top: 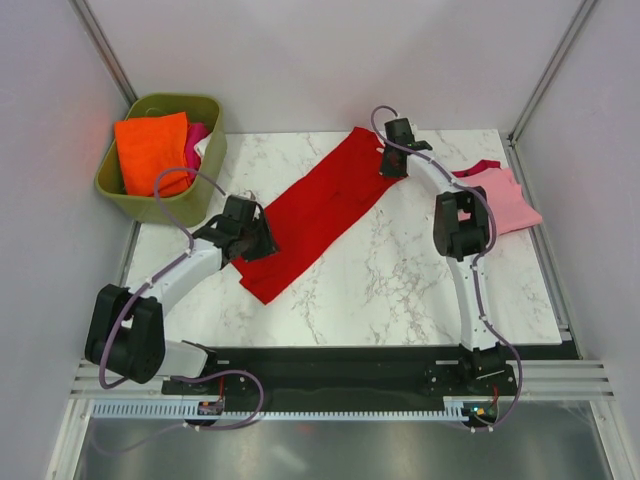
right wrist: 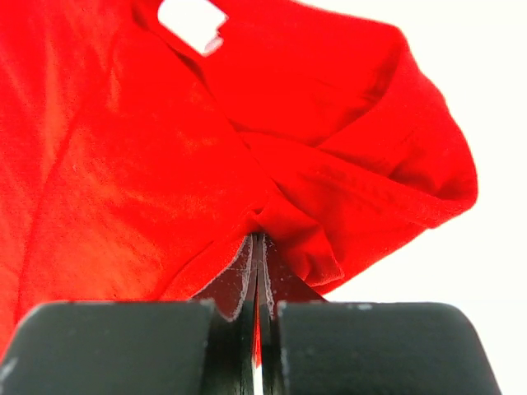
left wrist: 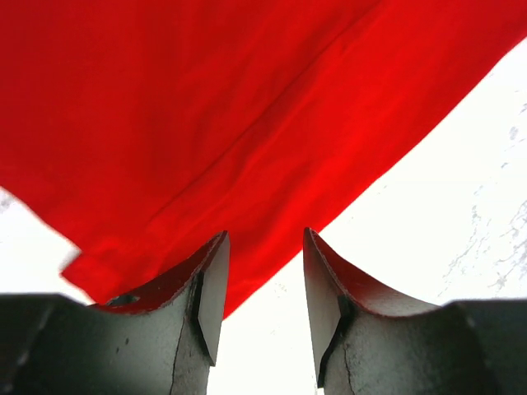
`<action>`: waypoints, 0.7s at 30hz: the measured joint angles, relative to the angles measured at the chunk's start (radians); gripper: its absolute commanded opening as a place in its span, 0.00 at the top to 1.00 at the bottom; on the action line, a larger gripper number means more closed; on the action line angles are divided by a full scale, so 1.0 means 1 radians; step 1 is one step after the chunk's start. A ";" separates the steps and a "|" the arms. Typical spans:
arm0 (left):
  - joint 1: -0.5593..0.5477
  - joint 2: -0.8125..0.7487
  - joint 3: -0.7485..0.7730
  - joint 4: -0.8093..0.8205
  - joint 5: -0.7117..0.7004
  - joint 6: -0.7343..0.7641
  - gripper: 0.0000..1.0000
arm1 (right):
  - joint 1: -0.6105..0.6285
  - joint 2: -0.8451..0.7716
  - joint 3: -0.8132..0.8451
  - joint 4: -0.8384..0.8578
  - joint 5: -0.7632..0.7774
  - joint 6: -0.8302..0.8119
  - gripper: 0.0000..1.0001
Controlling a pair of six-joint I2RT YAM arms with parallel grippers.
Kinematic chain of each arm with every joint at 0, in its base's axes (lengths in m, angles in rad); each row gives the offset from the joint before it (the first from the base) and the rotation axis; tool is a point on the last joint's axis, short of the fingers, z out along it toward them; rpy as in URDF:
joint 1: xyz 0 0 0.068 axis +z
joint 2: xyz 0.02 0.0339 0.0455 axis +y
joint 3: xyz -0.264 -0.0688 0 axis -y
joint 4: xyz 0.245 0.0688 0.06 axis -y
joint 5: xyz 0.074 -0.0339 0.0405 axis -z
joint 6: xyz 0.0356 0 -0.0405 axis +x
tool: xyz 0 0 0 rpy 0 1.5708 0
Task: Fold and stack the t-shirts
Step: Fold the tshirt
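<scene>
A red t-shirt (top: 320,210) lies in a long diagonal band on the marble table (top: 400,290), folded lengthwise. My left gripper (top: 262,243) is at its near-left end, jaws open. In the left wrist view the edge of the red t-shirt (left wrist: 206,123) runs diagonally across the gap between the left gripper's fingers, with bare table beyond it. My right gripper (top: 392,160) is at the far end, shut on the red t-shirt. The right wrist view shows the right gripper (right wrist: 259,239) pinching a bunched fold of the red t-shirt (right wrist: 165,164). A pink t-shirt (top: 505,200) lies folded at the right.
An olive-green tub (top: 205,175) stands at the back left corner, holding an orange cloth (top: 150,150) and something pink. A white label (right wrist: 191,22) shows at the red shirt's collar. Grey walls enclose the table on three sides.
</scene>
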 measured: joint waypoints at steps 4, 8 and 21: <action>-0.001 0.003 -0.027 0.000 -0.014 0.001 0.53 | -0.002 0.100 0.177 -0.047 -0.002 -0.011 1.00; -0.002 0.024 -0.028 0.002 -0.050 0.005 0.60 | -0.005 0.101 0.174 -0.045 -0.012 -0.014 1.00; 0.042 0.192 0.117 -0.014 -0.230 0.021 0.98 | -0.014 0.080 0.116 0.023 -0.050 -0.023 1.00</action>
